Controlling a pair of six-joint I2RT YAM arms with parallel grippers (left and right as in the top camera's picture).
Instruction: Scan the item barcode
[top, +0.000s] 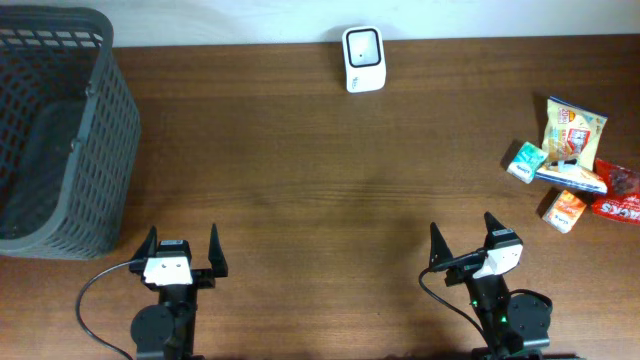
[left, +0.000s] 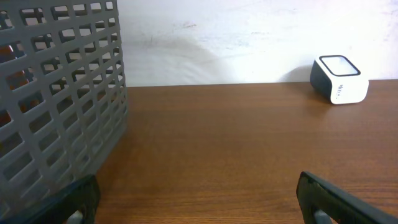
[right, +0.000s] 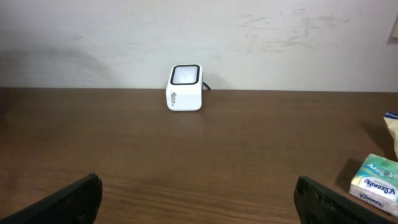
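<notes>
- Here's my left claw (top: 182, 246), low in the left half of the overhead view: spread wide and gripping nothing.
- In the left wrist view, its dark fingers (left: 74, 199) poke up at the two bottom corners. There is only brown table (left: 217, 143) between them.
- Over to my right claw (top: 463, 236), low in the right half of the overhead view: also spread wide and gripping nothing.
- It's the same story in the right wrist view, with one finger at each bottom corner and bare wood in the gap.
- The scanner (top: 363, 58) is a white block with a dark-framed window. It stands at the top centre of the overhead view, on the table's far edge by the pale wall (right: 280, 43).
- The items to scan are bunched at the right edge of the overhead view, well apart from both claws.
- In that bunch, a yellow snack bag (top: 573, 128) sits uppermost, with a green-and-white tissue pack (top: 526, 161) just to its left.
- A blue packet (top: 575, 181) lies under the bag's lower end. An orange box (top: 566, 210) is below that, and a red packet (top: 622, 197) is cut off by the frame edge.
- The tissue pack also shows at the lower right of the right wrist view.
- A dark grey mesh basket (top: 60, 140) fills the upper left of the overhead view and looms on the left of the left wrist view.
</notes>
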